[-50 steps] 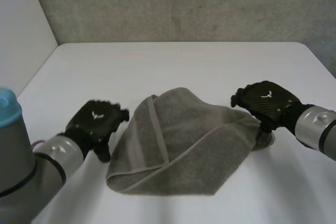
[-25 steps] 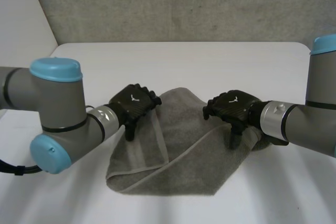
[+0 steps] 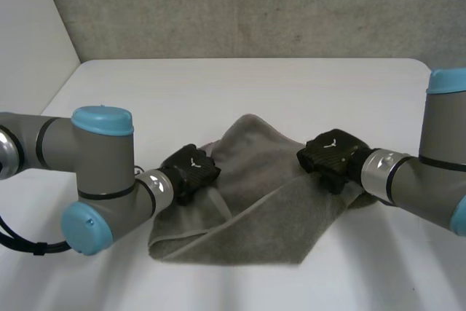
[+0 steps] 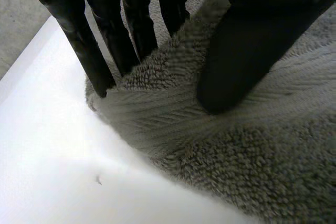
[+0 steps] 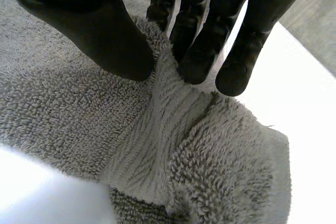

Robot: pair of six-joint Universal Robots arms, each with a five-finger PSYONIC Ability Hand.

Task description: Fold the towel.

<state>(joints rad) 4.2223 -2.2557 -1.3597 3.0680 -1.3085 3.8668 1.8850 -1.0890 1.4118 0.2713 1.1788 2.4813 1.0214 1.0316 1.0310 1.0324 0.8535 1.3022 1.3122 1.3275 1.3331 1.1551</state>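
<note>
Grey towel (image 3: 255,209): right hand (image 3: 331,152) pinches one edge, left hand (image 3: 193,171) apparently presses another, straight-fingered.

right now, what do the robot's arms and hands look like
The left arm and right arm are thick grey tubes with light-blue caps at the joints and a silver band at each wrist. The black left robot hand and black right robot hand each have thick fingers and a white V-like mark on the back.

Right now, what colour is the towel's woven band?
The band is grey-brown like the towel, ribbed; best in the right wrist view.
</note>
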